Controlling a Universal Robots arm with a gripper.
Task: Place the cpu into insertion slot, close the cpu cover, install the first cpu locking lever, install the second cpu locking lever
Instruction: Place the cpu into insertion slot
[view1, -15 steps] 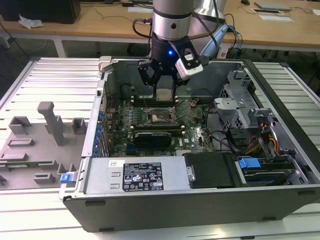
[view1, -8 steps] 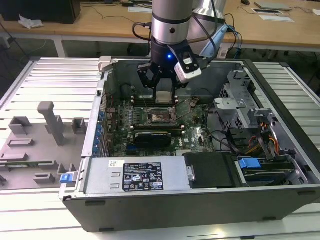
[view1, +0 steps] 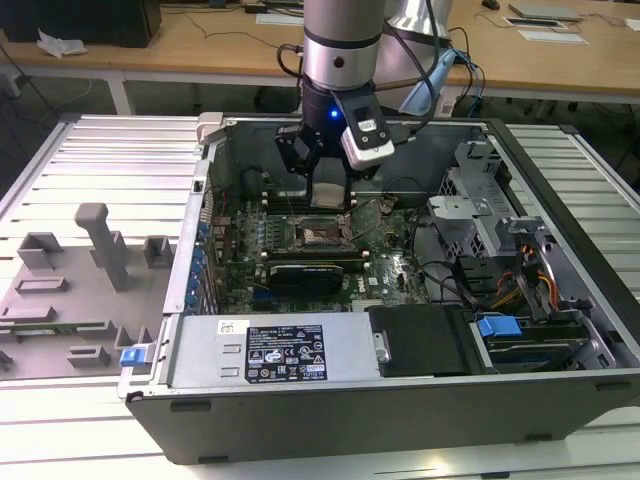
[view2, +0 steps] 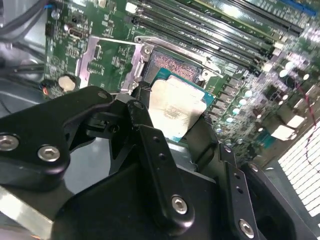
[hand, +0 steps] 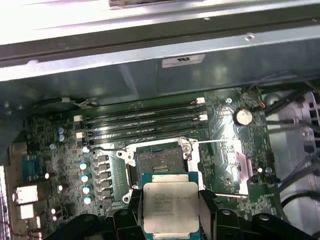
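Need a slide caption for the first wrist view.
The gripper shut on the cpu, poised near the empty insertion slot.

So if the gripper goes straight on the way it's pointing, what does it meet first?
Probably the dark-rimmed square socket with its gold-grey contact field; the flat silvery square chip clamped in the gripper would land there first. Depth is unclear.

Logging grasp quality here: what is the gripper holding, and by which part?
The gripper holds the cpu by two opposite side edges, above the insertion slot.
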